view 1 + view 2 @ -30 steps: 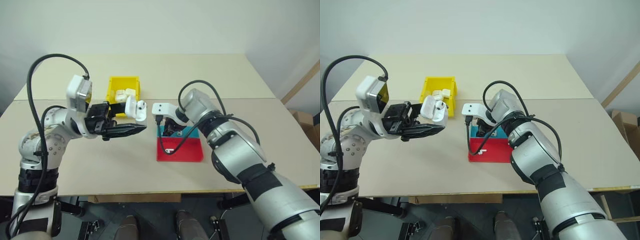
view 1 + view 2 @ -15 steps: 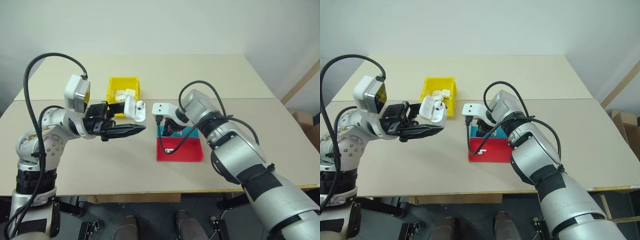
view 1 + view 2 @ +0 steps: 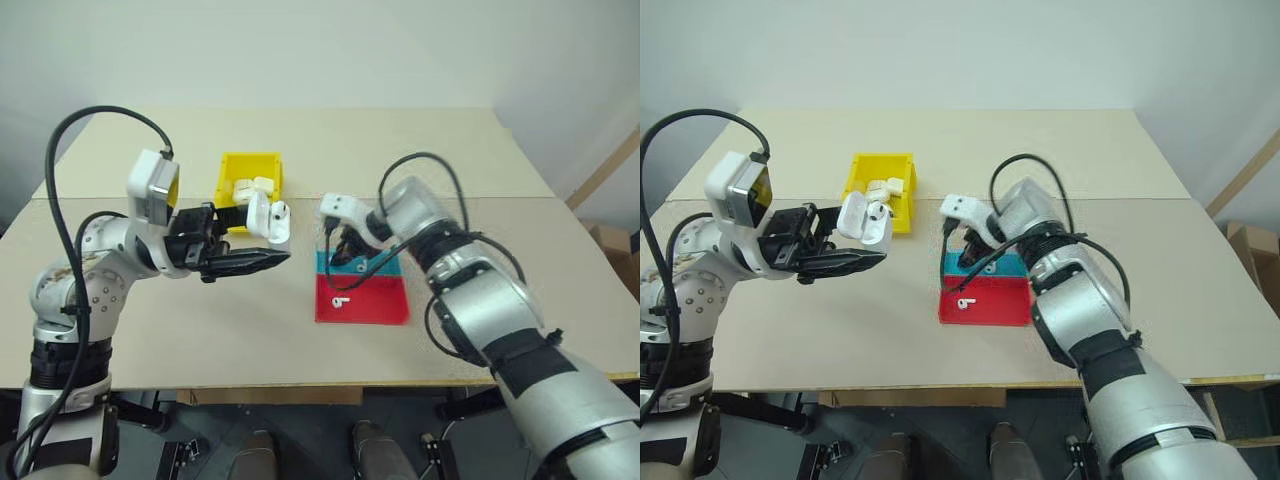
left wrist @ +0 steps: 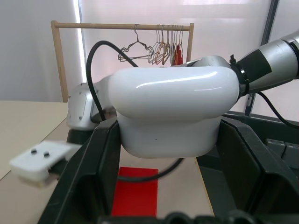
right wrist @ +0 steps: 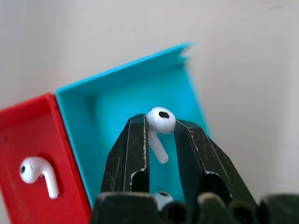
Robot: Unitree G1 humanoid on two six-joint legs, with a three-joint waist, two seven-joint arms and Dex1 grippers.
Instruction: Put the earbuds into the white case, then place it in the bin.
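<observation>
Beige table (image 3: 200, 330) under white walls: left jaws clamp the white case (image 4: 170, 109) (right pinch an earbud (image 5: 160, 122)).

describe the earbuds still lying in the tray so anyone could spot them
On the table, find the red and blue tray in front of the right arm. One loose earbud lies in its red half and one in its blue half, while a third earbud is pinched in the right gripper.
</observation>
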